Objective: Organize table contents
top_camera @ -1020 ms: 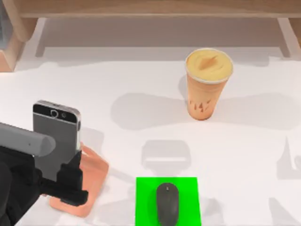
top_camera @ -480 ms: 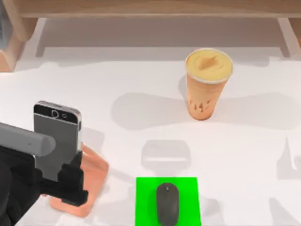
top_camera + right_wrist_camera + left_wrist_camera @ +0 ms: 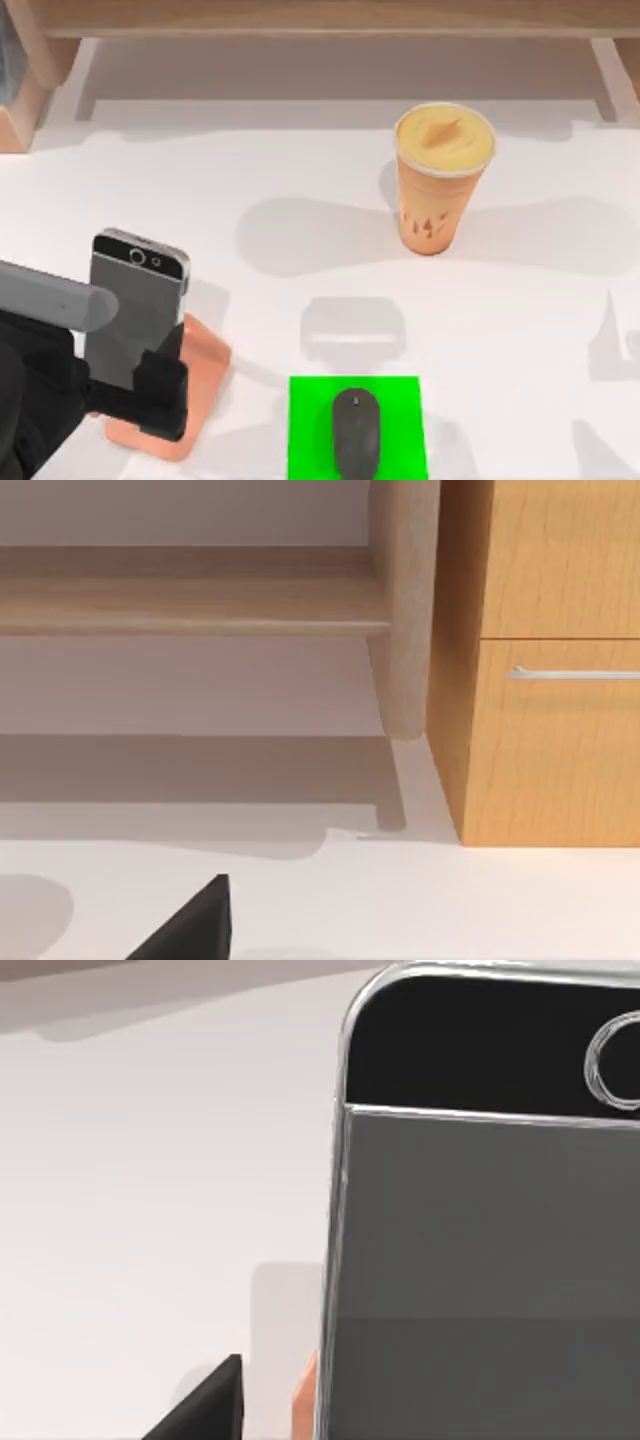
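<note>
Where the white table (image 3: 300, 200) reaches its left edge in the top view, the left gripper (image 3: 125, 385) has let go of 1 phone (image 3: 135, 305), black fingers open around its lower part; the phone leans tilted, camera end up and away from the arm, directly over 1 salmon-pink stand (image 3: 200, 385), whose near part is hidden by the gripper and the phone; whether the phone touches the stand cannot be told. Seen from the left wrist view, the phone (image 3: 480, 1250) looms close with its black top band and a ring at the corner, a sliver of the stand (image 3: 305, 1405) showing beside its edge, and bare table (image 3: 150, 1210) beyond.

Further right, near the front edge, 1 bright green pad (image 3: 357, 425) lies flat; 1 dark grey mouse (image 3: 356, 432) rests on it, roughly centred, well apart from the stand; nothing stands between them.

Right of centre and farther back, 1 orange cup (image 3: 438, 180) with a domed lid stands upright, well apart from the pad and the phone.

Along the back runs 1 wooden shelf (image 3: 320, 20); the right wrist view shows the shelf (image 3: 190, 595), 1 wooden cabinet (image 3: 550, 660) with a metal handle, and a dark fingertip (image 3: 190, 925) of the right arm's own gripper low over the table; whether that gripper is wide or narrow cannot be told.
</note>
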